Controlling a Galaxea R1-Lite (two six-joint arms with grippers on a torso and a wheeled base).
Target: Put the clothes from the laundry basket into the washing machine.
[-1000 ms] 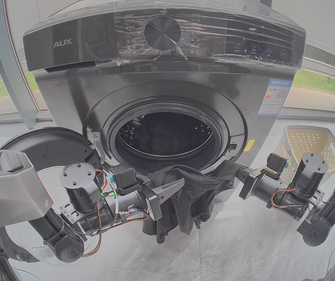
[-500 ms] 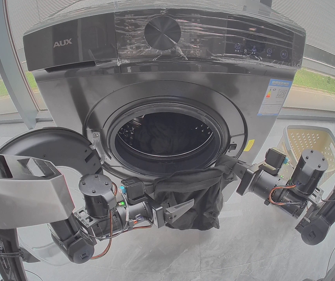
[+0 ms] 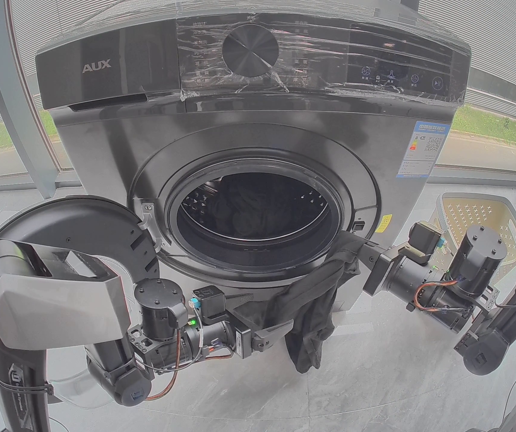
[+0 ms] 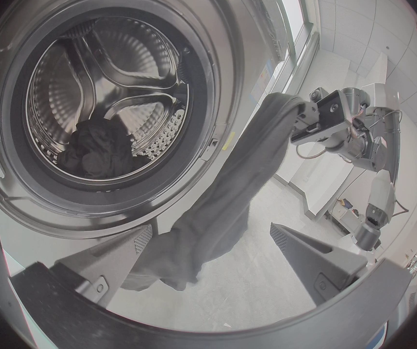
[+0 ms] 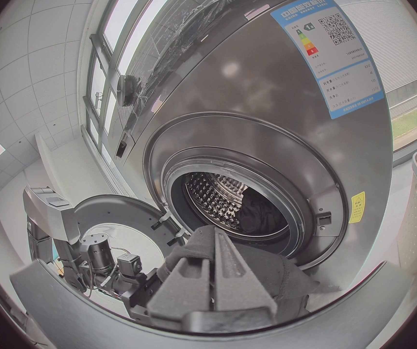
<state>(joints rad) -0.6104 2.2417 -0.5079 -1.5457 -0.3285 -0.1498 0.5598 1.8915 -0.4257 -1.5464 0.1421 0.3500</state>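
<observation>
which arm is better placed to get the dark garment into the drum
Right. Its claw is shut on the dark garment right beside the lower rim of the drum opening, so it could likely feed it in. The left claw is open and lower, gripping nothing.

Washing machine point(image 3: 258, 133) stands with door point(image 3: 72, 223) swung open to the left; dark clothes point(image 3: 252, 205) lie in the drum. Right tool point(image 3: 353, 248) grips a dark garment point(image 3: 312, 307) at the opening's lower right edge; the cloth hangs toward the floor. Left tool point(image 3: 264, 320), fingers spread, sits just beside it. Laundry basket point(image 3: 480, 211) stands at right.
</observation>
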